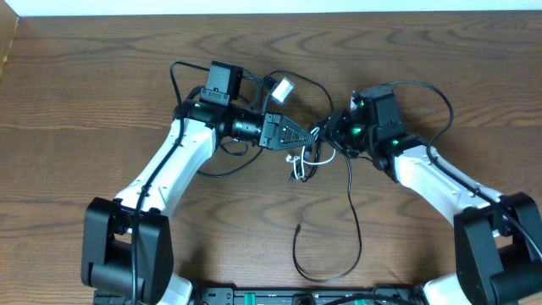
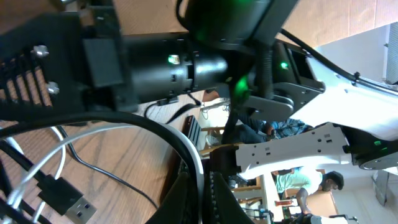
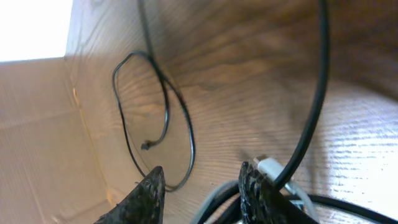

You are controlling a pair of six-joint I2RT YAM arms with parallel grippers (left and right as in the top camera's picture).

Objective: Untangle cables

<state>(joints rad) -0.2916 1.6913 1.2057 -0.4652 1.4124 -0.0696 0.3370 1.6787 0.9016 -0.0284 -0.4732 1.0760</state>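
Observation:
The thin white cable (image 1: 302, 163) lies in small loops at the table's middle, tangled with the thin black cable (image 1: 356, 219). The black cable runs toward the front edge and curls back to its small plug end (image 1: 298, 227). My left gripper (image 1: 306, 135) is shut on the white cable (image 2: 200, 168), which passes between its closed fingers (image 2: 186, 199). A black USB plug (image 2: 62, 196) lies beside them. My right gripper (image 1: 332, 134) faces the left one over the tangle. Its fingers (image 3: 149, 193) stand apart, with white and black strands (image 3: 217, 200) crossing low in the gap. The black cable's loop (image 3: 186, 137) lies beyond.
A pale-faced camera sits on my left wrist, with thin black cable looping around it. The thicker black arm cables (image 1: 436, 102) arch over both wrists. The table's far edge (image 1: 271, 13) meets a white wall.

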